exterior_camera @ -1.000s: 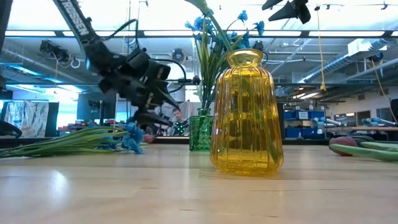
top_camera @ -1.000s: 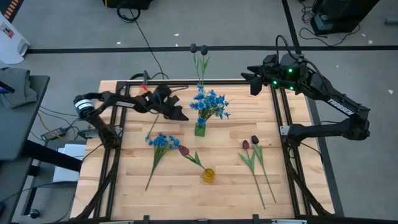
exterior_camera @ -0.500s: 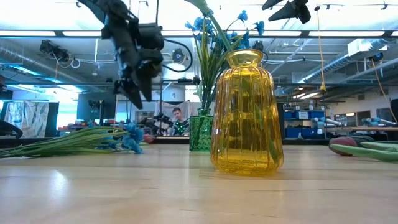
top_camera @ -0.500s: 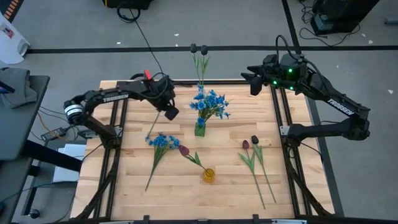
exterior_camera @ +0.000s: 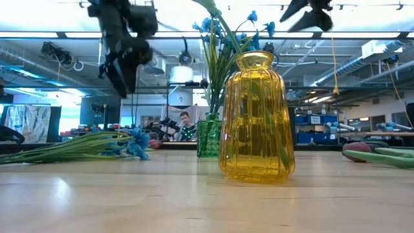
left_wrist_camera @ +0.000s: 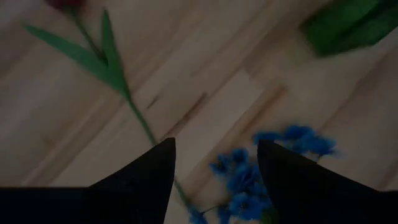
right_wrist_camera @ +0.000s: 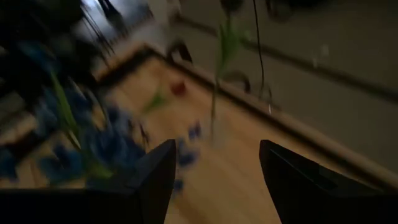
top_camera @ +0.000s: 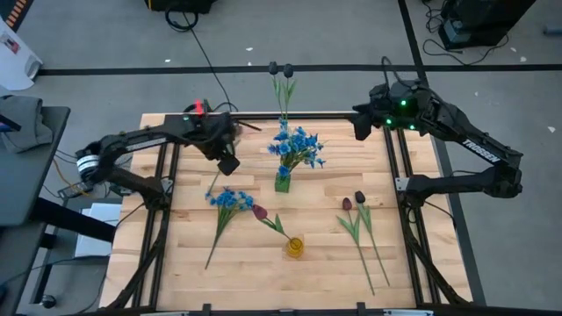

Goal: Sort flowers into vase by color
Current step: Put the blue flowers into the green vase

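The left pincer [top_camera: 226, 163] has swung back leftward, prongs spread and empty, above the blue spray [top_camera: 230, 199].

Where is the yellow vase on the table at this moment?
In the high view the yellow vase stands near the table's front edge, about midway across. A dark red tulip stands in it, with its head leaning out to the back left, and the green vase stands behind it.

table [top_camera: 334, 246]: pale planked wood, smooth | yellow vase [exterior_camera: 256, 120]: glossy ribbed glass | green vase [exterior_camera: 208, 137]: glossy glass
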You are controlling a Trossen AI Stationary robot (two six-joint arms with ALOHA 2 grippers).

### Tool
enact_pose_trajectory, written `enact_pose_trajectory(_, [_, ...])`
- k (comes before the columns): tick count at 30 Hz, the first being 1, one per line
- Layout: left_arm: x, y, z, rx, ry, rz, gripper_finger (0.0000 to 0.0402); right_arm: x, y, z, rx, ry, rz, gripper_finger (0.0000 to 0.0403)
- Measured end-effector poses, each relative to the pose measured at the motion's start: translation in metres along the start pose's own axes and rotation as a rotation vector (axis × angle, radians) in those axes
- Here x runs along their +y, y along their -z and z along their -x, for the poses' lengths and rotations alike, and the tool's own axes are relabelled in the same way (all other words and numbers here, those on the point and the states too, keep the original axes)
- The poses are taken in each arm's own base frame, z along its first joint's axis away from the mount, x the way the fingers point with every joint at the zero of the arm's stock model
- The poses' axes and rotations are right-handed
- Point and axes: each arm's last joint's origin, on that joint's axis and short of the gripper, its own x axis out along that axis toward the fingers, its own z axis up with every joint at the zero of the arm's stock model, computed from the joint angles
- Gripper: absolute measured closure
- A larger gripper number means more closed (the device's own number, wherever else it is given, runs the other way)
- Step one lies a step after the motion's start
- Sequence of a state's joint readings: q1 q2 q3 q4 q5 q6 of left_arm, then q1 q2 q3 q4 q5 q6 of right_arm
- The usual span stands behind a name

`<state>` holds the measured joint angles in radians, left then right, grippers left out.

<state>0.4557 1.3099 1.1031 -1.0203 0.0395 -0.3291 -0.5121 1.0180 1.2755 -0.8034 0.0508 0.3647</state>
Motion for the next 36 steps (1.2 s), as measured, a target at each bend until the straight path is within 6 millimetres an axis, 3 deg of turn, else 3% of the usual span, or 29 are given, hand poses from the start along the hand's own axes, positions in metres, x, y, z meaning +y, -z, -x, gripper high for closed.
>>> enact_pose_trajectory(6, [0.008,0.023,0.036,-0.199,0.021,0.053,0.0170,-0.002,0.018,0.002,0.183,0.032,-0.068,0.0163])
enact_pose_trajectory(12, [0.007,0.055,0.049,-0.244,0.123,0.159,0.0170,0.005,0.022,0.003,0.204,0.018,-0.058,0.0163])
enact_pose_trajectory(18, [-0.004,0.083,0.044,-0.196,0.176,0.194,0.0170,0.008,0.023,0.003,0.199,0.022,-0.061,0.0163])
enact_pose_trajectory(28, [-0.033,0.111,0.025,-0.004,0.182,0.217,0.0170,0.008,0.023,0.003,0.199,0.023,-0.073,0.0163])
enact_pose_trajectory(36, [-0.062,0.131,-0.005,0.155,0.107,0.206,0.0170,0.008,0.023,0.003,0.193,0.022,-0.096,0.0163])
